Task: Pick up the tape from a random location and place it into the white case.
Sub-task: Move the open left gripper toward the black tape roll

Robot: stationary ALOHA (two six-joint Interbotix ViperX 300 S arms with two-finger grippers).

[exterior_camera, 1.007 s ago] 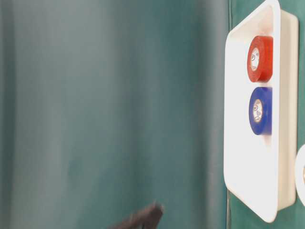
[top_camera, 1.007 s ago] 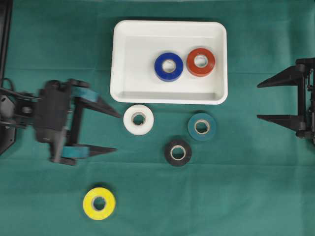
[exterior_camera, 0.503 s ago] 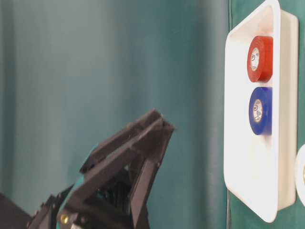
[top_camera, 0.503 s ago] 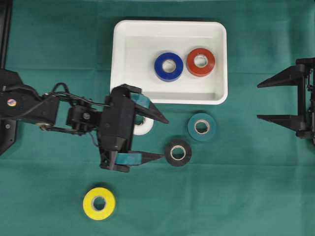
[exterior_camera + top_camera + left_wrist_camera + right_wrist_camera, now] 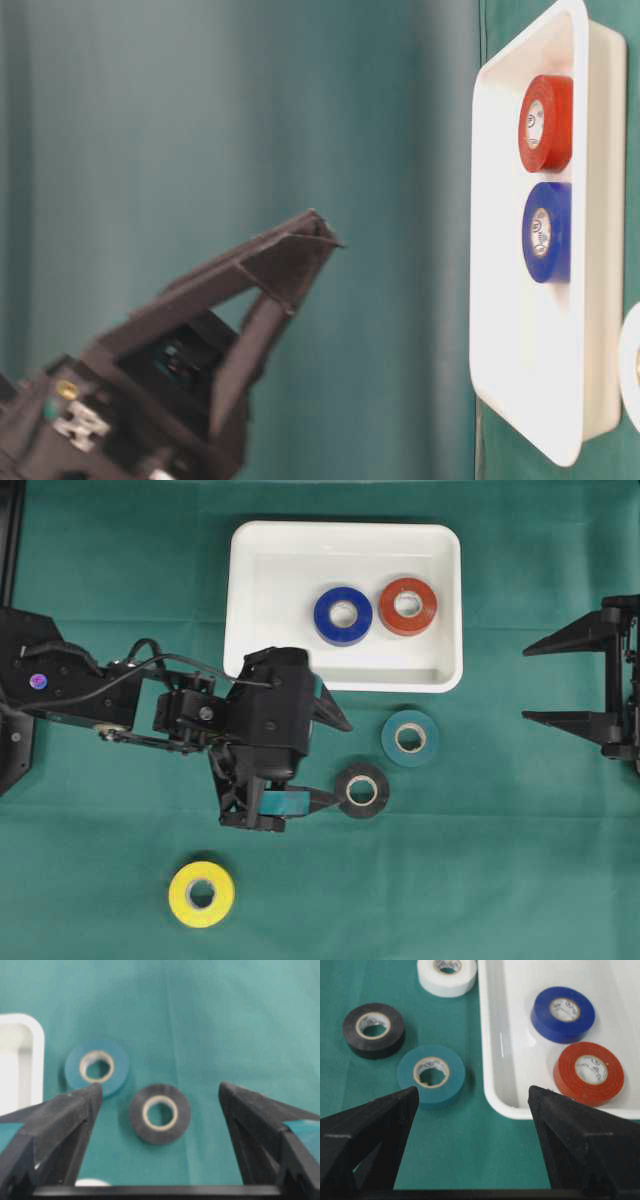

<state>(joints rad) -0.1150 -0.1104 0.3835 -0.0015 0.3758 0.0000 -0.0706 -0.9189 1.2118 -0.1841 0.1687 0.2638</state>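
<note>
The white case [image 5: 244, 600] [image 5: 488, 1035] [image 5: 500, 300] holds a blue tape [image 5: 326, 615] [image 5: 545, 1020] and a red tape [image 5: 388, 606] [image 5: 565, 1077]. On the green cloth in front of it lie a black tape [image 5: 378, 792] [image 5: 137, 1115] and a teal tape [image 5: 428, 738] [image 5: 120, 1062] [image 5: 452, 1080]. My left gripper [image 5: 330, 760] [image 5: 160, 1089] is open and empty, with the black tape just ahead between its fingertips. It covers the white tape [image 5: 430, 977] from overhead. My right gripper [image 5: 528, 685] [image 5: 473, 1090] rests open at the right.
A yellow tape [image 5: 180, 893] lies alone at the front left. The case's near rim sits just behind the left gripper's far finger [image 5: 328, 716]. The left arm's base [image 5: 30, 680] occupies the left edge.
The left arm has swung right from the table's left side, passed over the white tape, and now points at the black tape. The right arm has not moved.
</note>
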